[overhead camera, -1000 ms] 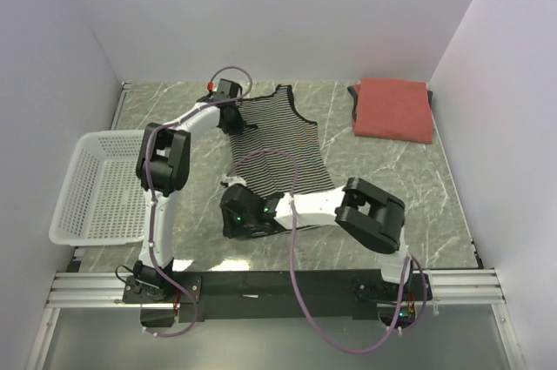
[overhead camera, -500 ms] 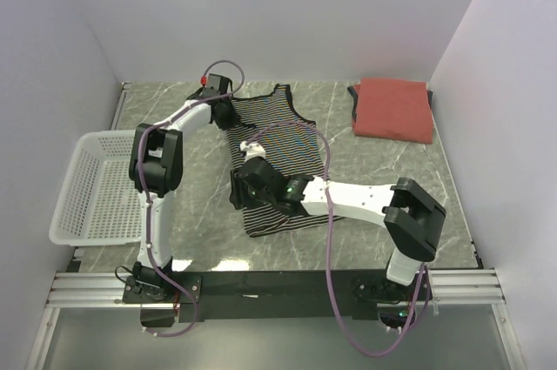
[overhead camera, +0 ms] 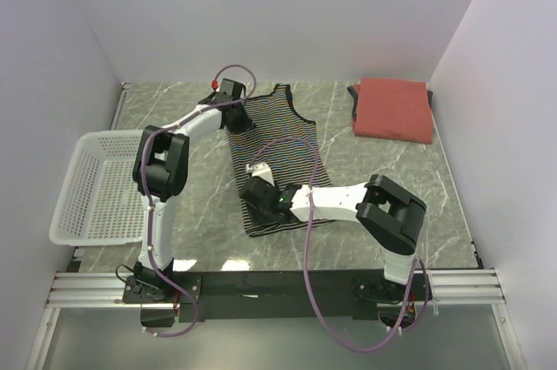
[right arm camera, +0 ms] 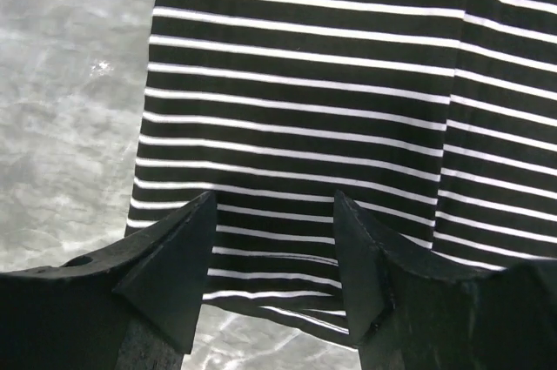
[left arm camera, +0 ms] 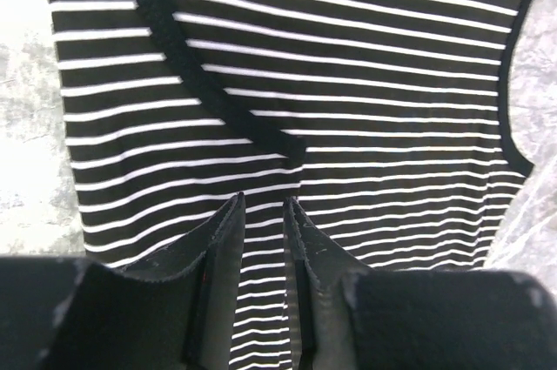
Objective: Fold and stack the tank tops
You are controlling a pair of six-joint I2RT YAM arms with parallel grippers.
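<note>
The black-and-white striped tank top lies long and narrow in the middle of the table. My left gripper is at its far-left shoulder. In the left wrist view the jaws are almost closed, with striped cloth between them beside the dark trim. My right gripper is open and empty, low over the near-left hem; the wrist view shows both fingers over the stripes. The rust-red tank top lies folded at the back right. The tan-brown top is not in view.
A white mesh basket hangs over the table's left edge. White walls close the table on three sides. Purple cables loop above both arms. Marble tabletop shows left of the hem.
The striped top is narrower than a second ago, its left side folded inward. My right gripper moved from the near-left corner rightward over the hem. My left gripper shifted left, then back.
</note>
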